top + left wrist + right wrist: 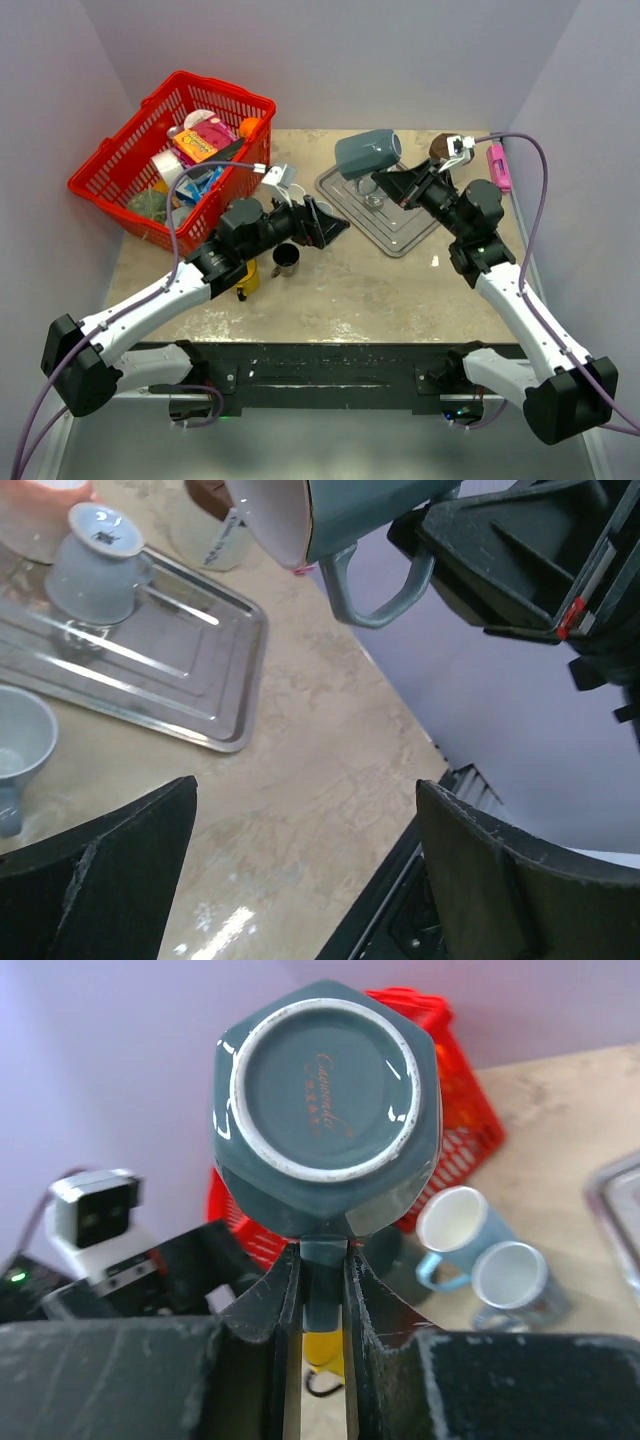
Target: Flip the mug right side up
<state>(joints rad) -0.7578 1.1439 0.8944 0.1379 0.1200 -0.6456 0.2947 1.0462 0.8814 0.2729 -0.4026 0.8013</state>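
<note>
Right wrist: right gripper [321, 1278] pinches mug [325, 1110] by handle [322, 1248], base toward camera | probably ceramic, slick, fragile | left gripper [305, 870] wide, empty

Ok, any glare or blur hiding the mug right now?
Right wrist: mug base sharp, small glints on its rim. Left wrist: bright streaks on the metal tray, mug partly cropped at the top. Top external: even light, nothing washed out.

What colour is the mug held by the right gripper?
The hexagonal ceramic mug is dark teal-grey; right wrist view shows it best.
</note>
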